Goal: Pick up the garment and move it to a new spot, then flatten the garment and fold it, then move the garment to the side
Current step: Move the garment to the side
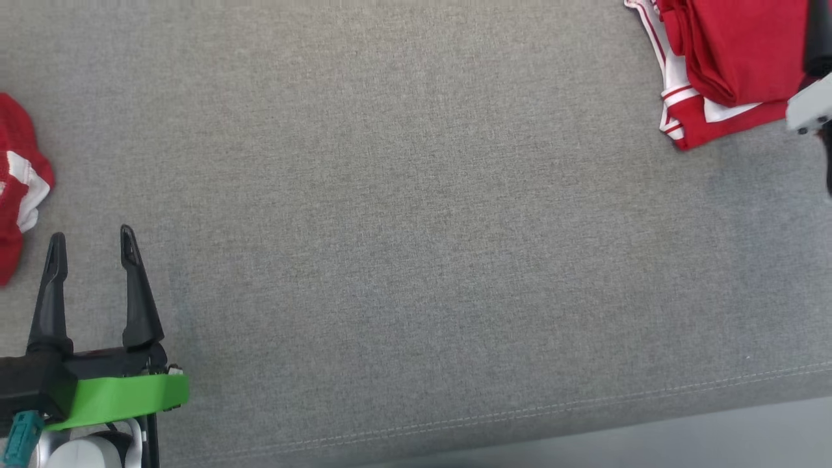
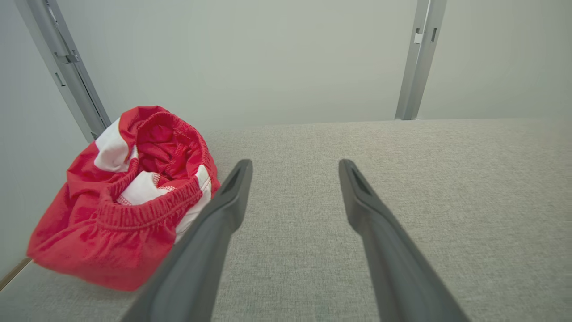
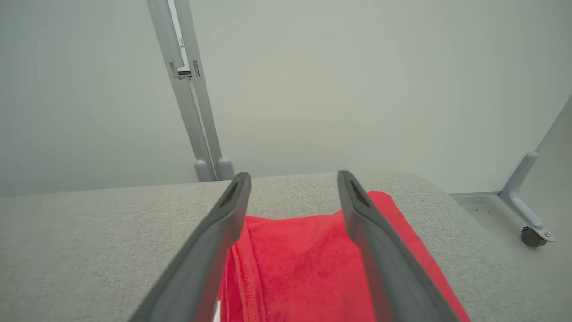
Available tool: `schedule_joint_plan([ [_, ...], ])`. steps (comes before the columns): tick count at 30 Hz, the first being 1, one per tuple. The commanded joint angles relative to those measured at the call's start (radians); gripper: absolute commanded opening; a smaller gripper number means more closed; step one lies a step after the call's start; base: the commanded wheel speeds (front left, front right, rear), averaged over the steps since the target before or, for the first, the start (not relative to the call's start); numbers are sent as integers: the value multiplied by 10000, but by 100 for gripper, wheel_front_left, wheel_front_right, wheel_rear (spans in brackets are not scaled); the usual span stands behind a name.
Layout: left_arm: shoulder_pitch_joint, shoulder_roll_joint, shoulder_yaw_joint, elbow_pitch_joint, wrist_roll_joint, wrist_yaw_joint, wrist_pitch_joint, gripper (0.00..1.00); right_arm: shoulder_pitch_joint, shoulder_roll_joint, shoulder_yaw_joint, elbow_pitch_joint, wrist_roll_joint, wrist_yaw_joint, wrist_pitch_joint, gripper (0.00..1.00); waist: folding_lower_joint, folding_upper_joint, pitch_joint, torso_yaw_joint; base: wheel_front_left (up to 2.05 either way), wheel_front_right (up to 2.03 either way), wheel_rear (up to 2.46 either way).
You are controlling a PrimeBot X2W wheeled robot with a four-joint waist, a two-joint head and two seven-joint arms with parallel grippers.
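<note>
A crumpled red and white garment [image 1: 16, 188] with an elastic waistband lies at the far left of the grey fabric surface [image 1: 416, 247]. In the left wrist view this garment [image 2: 129, 197] sits just left of my fingers. My left gripper [image 1: 92, 234] [image 2: 296, 164] is open and empty, right of the garment and apart from it. A folded pile of red and white garments [image 1: 728, 65] rests at the far right corner. My right gripper [image 3: 292, 179] is open just above that pile [image 3: 308, 264], holding nothing.
A pale part of my right arm [image 1: 809, 107] shows at the right edge beside the pile. The surface's stitched front edge [image 1: 585, 406] runs along the bottom. Metal frame posts [image 2: 420, 58] and a wheeled leg [image 3: 532, 223] stand behind the surface.
</note>
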Motion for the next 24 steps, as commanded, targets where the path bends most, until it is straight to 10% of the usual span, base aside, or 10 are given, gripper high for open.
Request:
schedule_joint_plan([
  [1, 116, -5, 4, 22, -69, 77, -16, 100, 192, 25, -48, -84, -79, -4, -44, 100, 1, 0, -402, 23, 0, 0, 0],
  [24, 1035, -42, -524, 701, -553, 333, -16, 100, 4500, 2578, -171, -2979, -1413, -4, -43, 100, 1, 0, -2905, 318, 0, 0, 0],
])
